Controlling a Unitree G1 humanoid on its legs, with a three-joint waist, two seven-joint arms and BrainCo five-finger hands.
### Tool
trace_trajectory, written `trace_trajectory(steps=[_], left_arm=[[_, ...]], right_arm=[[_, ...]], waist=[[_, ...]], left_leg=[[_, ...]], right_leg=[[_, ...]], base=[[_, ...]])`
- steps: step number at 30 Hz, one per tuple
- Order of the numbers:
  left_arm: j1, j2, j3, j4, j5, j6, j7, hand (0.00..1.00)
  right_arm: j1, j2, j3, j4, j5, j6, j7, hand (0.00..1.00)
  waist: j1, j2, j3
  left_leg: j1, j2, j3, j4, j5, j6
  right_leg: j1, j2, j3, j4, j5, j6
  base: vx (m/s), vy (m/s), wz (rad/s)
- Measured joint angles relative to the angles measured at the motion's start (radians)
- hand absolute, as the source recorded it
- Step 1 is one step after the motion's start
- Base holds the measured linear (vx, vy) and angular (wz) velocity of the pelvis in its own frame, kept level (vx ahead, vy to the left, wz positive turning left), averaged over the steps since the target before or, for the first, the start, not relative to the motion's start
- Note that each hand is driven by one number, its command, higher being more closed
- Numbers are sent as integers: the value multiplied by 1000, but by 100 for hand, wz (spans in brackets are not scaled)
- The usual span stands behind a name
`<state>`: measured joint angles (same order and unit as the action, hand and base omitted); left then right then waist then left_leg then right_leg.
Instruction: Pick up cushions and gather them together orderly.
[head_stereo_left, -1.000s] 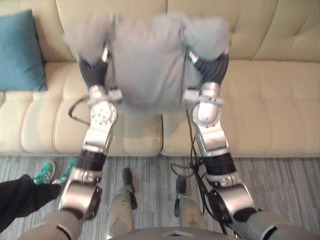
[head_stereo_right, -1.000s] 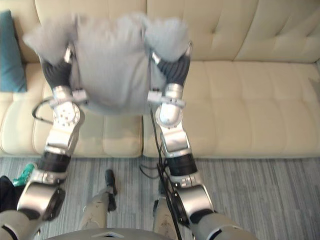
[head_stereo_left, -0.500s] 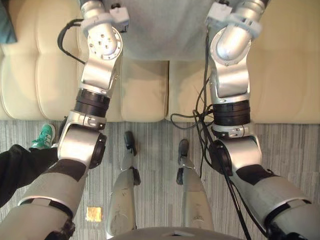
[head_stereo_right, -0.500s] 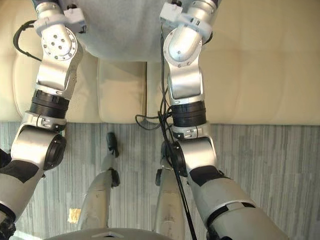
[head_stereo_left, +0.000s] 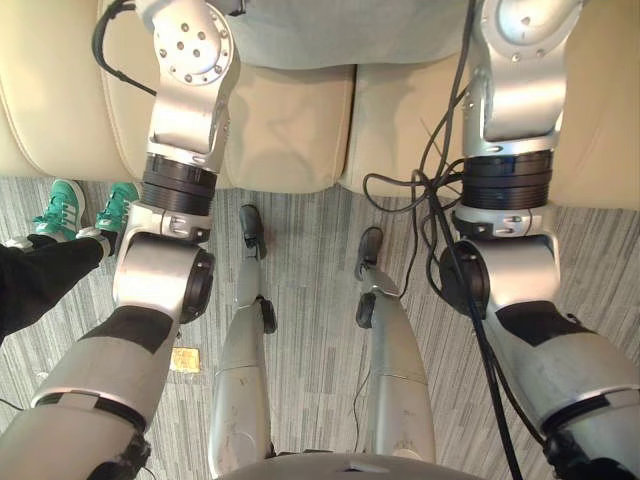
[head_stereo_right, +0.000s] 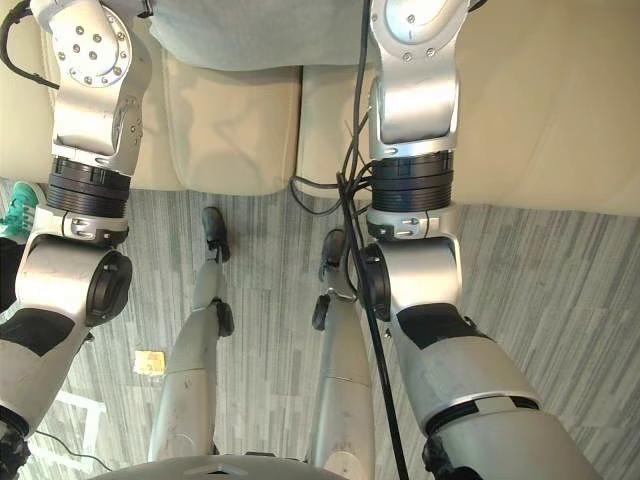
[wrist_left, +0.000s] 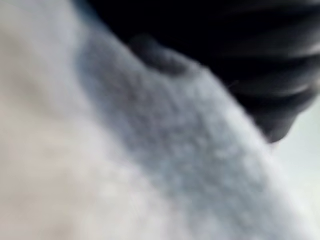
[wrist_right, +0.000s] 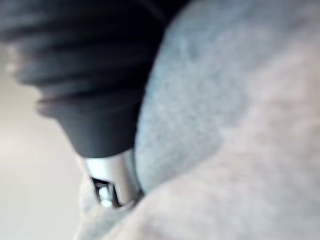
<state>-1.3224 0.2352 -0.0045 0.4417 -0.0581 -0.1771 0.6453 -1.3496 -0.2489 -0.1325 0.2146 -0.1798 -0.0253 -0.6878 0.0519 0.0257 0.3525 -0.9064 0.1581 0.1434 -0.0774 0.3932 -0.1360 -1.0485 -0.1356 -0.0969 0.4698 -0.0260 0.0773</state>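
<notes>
Your grey cushion (head_stereo_left: 340, 35) sits between the two raised arms. Its rounded lower hem lies over the cream sofa (head_stereo_left: 290, 130), above the seam where two seat pads meet. The seat's padded front edge drops to a grey striped carpet (head_stereo_left: 310, 250), which is open on your right side. A small yellowish scrap (head_stereo_left: 183, 360) lies on it near your left.

On that same side a person's green shoes (head_stereo_left: 60, 205) and dark trouser leg (head_stereo_left: 40, 280) stand just beside the left arm. The right eye view catches one shoe at its edge.

The sofa covering looks smooth and leather-like, while the cushion is soft and fuzzy. In the left wrist view the left hand (wrist_left: 240, 55) has its dark ribbed cover pressed into the nap. In the right wrist view the cloth bulges round the right hand (wrist_right: 85, 85). You cannot tell how the fingers of either hand are set.
</notes>
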Motion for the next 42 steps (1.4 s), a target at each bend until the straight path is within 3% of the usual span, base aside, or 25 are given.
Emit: trace_trajectory(steps=[3,7,15,21,25,29,32,36,38,42], left_arm=[[0,13,0,1,0,2,-25,0],[0,73,-5,13,-3,6,-81,0],[5,153,11,84,-89,47,-107,0],[48,224,114,83,-191,43,-139,0],[216,279,227,81,-234,39,-192,0],[478,285,289,22,-233,38,-225,0],[747,210,312,-98,-233,32,-274,0],[1120,-22,304,-136,-232,19,-363,0],[1281,-114,274,-72,-211,26,-422,0],[1415,-192,254,135,-162,53,-499,0]], right_arm=[[0,-9,-11,2,38,0,2,0],[0,-81,-8,5,114,-1,26,0],[-10,-189,-17,81,299,-2,33,0],[14,-326,-39,75,364,-26,36,0],[184,-410,-104,-27,378,-37,77,0],[464,-420,-130,-148,369,-40,142,0],[768,-323,-173,-246,332,-38,207,0],[1188,-50,-180,-349,288,-41,323,0],[1372,88,-154,-350,269,-42,384,0],[1543,219,-44,-184,248,-60,471,0]], waist=[[0,0,0],[-1,0,0],[-19,-4,4],[-26,-4,4],[-33,-4,4],[-41,-4,4],[-50,-5,3],[-62,-8,-48],[-62,-10,-92],[-53,-24,-176]], left_leg=[[0,0,-5,0,-2,-2],[1,-1,-5,0,1,2],[106,3,-4,0,4,5],[186,12,14,0,-48,17],[246,7,35,0,-44,33],[319,0,49,0,-54,37],[384,-1,47,-1,-63,38],[465,-1,48,-1,-118,41],[516,-2,54,-1,-144,38],[621,-3,79,-1,-178,30]], right_leg=[[0,0,-4,8,-7,1],[1,0,-4,14,-8,0],[97,3,-4,27,-19,-9],[184,14,3,-8,-14,-15],[246,12,17,-23,-11,3],[314,7,25,-26,-34,8],[392,5,13,-45,-47,8],[492,5,0,-85,-63,14],[557,5,0,-125,-64,14],[668,6,11,-170,-64,17]], base=[[-24,-122,5],[-25,-132,2],[-51,-143,1],[-40,-98,-7],[18,-97,-4],[64,-145,0],[68,-139,5],[58,-84,1],[79,-29,-2],[99,-11,-14]])
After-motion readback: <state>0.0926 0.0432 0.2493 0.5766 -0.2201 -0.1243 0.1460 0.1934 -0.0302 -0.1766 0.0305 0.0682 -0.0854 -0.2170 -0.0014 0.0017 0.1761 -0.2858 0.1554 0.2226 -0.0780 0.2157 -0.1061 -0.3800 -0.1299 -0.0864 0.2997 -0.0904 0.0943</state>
